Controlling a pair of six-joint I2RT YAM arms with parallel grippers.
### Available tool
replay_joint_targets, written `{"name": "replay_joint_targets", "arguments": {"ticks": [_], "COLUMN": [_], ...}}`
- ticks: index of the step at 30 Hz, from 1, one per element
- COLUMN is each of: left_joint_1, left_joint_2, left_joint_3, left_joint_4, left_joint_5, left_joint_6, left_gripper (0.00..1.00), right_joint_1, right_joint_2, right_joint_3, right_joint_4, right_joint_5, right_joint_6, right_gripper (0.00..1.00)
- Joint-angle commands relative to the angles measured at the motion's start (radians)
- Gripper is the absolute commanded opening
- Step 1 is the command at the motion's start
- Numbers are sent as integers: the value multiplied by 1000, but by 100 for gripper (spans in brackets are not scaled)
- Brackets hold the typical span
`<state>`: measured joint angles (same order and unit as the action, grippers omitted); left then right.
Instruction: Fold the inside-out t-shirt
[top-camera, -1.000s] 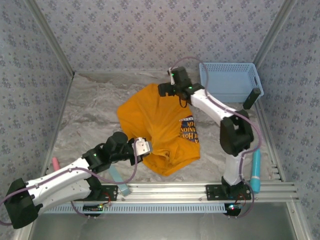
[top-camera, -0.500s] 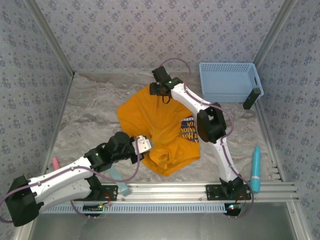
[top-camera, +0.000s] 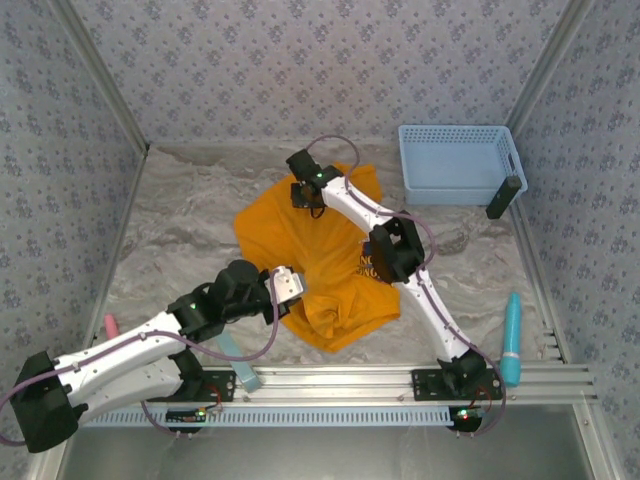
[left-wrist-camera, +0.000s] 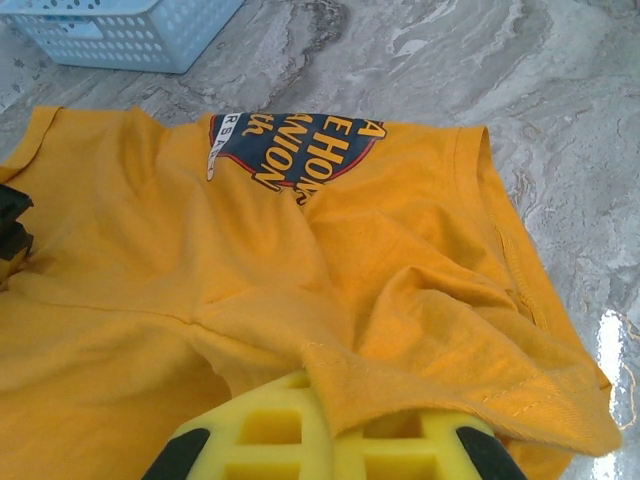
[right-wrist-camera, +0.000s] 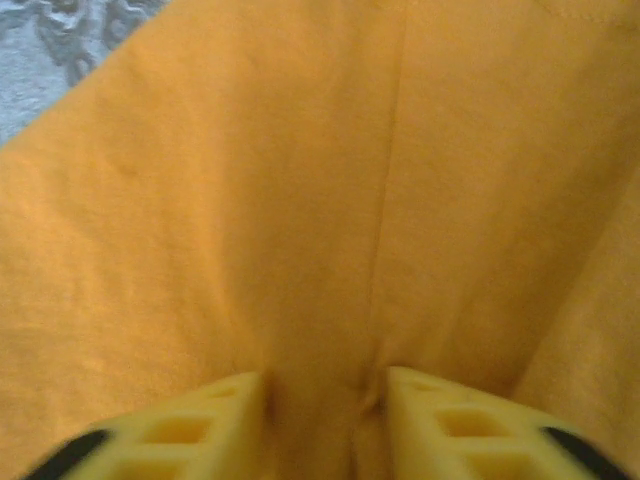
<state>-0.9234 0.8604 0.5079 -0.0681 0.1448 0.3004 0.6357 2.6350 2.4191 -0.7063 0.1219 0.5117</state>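
Our left gripper (left-wrist-camera: 330, 445) is pressed shut on a hemmed edge of the t-shirt (top-camera: 300, 245), which spreads ahead of its jaws. Our right gripper (right-wrist-camera: 320, 400) is closing on a ridge of cloth at the far side. We'd lift both evenly, keeping the cloth taut. The basket (top-camera: 460, 165) sits well off to the side of the right jaws, out of our way.

1. 1 orange-yellow t-shirt (top-camera: 270, 232).
2. 1 light blue basket (top-camera: 455, 165).
3. 2 arms, 1 gripper each: left gripper (top-camera: 289, 288), right gripper (top-camera: 303, 192).
4. 2 blue-green sticks: right blue-green stick (top-camera: 512, 338), left blue-green stick (top-camera: 233, 358).
5. 1 pink item (top-camera: 111, 325), too small to identify.
6. 1 black stick (top-camera: 503, 197).
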Motion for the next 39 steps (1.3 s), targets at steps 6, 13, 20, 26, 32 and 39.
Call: {"name": "replay_joint_targets", "arguments": {"ticks": [6, 13, 20, 26, 32, 39], "left_joint_1": [-5, 44, 391, 571, 795, 833], "left_joint_2": [-61, -140, -124, 69, 255, 381], "left_joint_3": [44, 109, 376, 657, 1099, 1512], "left_joint_4": [-43, -150, -340, -328, -452, -696], "left_joint_5": [-30, 10, 352, 483, 660, 834], "left_joint_6": [-8, 50, 105, 80, 20, 63], "left_gripper": [0, 0, 0, 0, 0, 0], "right_joint_1": [-1, -36, -92, -111, -111, -33], "right_joint_2": [7, -141, -363, -572, -871, -1255], "right_joint_3": [76, 72, 80, 69, -98, -411], "right_joint_4": [-84, -97, -121, -165, -164, -154], "right_joint_5": [119, 96, 116, 251, 379, 584], "right_joint_6": [-10, 7, -6, -5, 36, 121], "right_gripper": [1, 0, 0, 0, 0, 0]}}
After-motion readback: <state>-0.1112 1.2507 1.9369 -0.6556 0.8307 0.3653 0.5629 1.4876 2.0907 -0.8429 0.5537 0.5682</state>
